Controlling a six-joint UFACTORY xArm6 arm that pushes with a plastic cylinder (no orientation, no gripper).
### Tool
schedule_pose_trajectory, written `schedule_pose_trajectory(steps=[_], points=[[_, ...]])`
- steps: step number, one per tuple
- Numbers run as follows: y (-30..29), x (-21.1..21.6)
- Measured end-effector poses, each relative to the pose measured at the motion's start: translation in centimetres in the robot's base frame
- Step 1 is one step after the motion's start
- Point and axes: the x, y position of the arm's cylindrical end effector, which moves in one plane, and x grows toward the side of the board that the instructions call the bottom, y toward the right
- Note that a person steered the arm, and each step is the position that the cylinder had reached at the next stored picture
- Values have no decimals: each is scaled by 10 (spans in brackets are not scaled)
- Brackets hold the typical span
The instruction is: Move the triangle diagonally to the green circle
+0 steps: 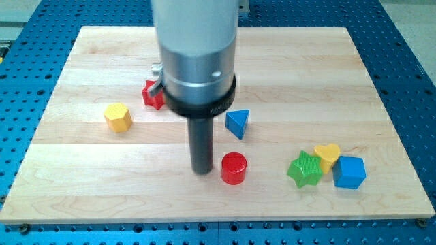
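The blue triangle (238,123) lies near the middle of the wooden board (82,184). My tip (201,171) rests on the board below and to the left of the triangle, apart from it. The tip is just left of a red cylinder (234,168), with a narrow gap between them. No green circle shows in this view; the arm's wide body (197,61) hides part of the board's upper middle.
A red star (152,94) sits partly behind the arm at upper left. A yellow hexagon (118,117) lies at the left. A green star (304,169), a yellow heart (328,154) and a blue block (349,172) cluster at the lower right.
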Motion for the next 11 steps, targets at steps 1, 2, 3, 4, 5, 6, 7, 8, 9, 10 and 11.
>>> schedule_pose_trajectory(steps=[1,2,3,4,5,6,7,8,9,10,11], points=[[41,9],[61,9],[7,7],[-14,-41],[20,-91],[53,-126],[80,-88],[90,-28],[86,-23],[36,-23],[7,43]])
